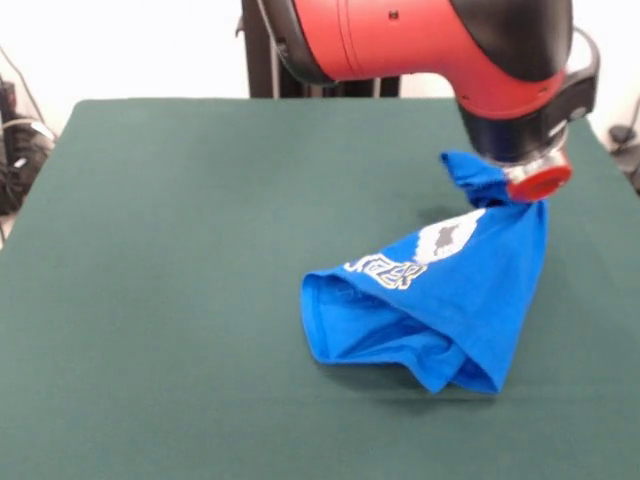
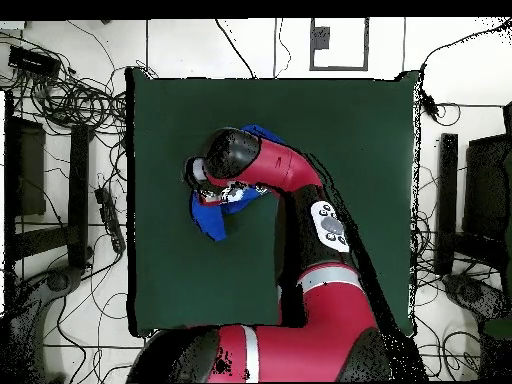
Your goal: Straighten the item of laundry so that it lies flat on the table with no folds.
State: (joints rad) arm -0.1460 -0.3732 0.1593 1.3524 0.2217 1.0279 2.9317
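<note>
Front view shows you the red and black arm's gripper (image 1: 527,180) pinching a bunched corner of the small bright blue printed T-shirt (image 1: 440,300), lifting it into a crumpled tent whose lower folds rest on the dark green felt table (image 1: 180,280), right of centre.

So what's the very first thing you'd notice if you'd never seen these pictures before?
The big red and black robot arm reaching down from the top right of the front view. Just below it, its end effector lifts a bunched corner of a small bright blue printed T-shirt, which hangs like a tent with its lower edge resting on the wide dark green felt table.
</note>
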